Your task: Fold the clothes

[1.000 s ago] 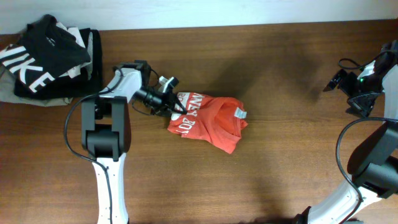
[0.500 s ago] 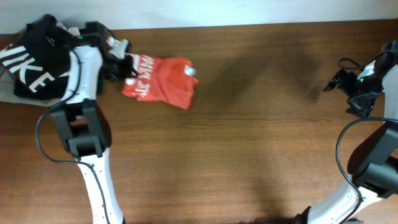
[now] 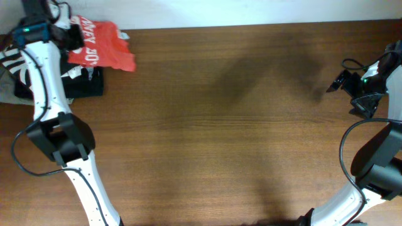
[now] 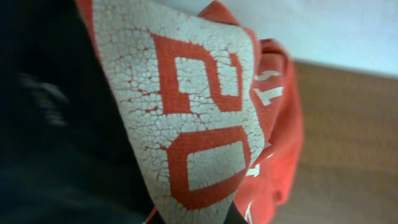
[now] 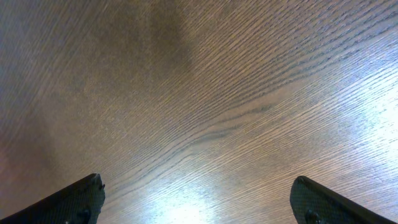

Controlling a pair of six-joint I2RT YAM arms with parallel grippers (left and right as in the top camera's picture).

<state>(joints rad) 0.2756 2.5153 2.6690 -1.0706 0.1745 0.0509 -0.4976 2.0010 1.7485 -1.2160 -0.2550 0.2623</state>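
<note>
The red-orange T-shirt (image 3: pixel 103 47) is bunched and folded, with its white lettering showing, at the far left back of the table, partly over the clothes pile. My left gripper (image 3: pixel 70 39) is shut on the shirt's left edge and holds it up. In the left wrist view the shirt (image 4: pixel 205 118) fills the middle of the frame, with cracked white print pinched between the fingers (image 4: pixel 193 219). My right gripper (image 3: pixel 339 80) is open and empty at the far right, and the right wrist view shows only bare wood between its fingers (image 5: pixel 199 202).
A pile of folded garments lies at the back left corner, with a black garment with big white letters (image 3: pixel 16 69) on top of grey and white ones (image 3: pixel 94 75). The brown wooden table (image 3: pixel 239 125) ends at a white wall at the back.
My left arm has swung the red-orange shirt from the table's left-centre to the back left corner, over the pile. The right arm has not moved.
</note>
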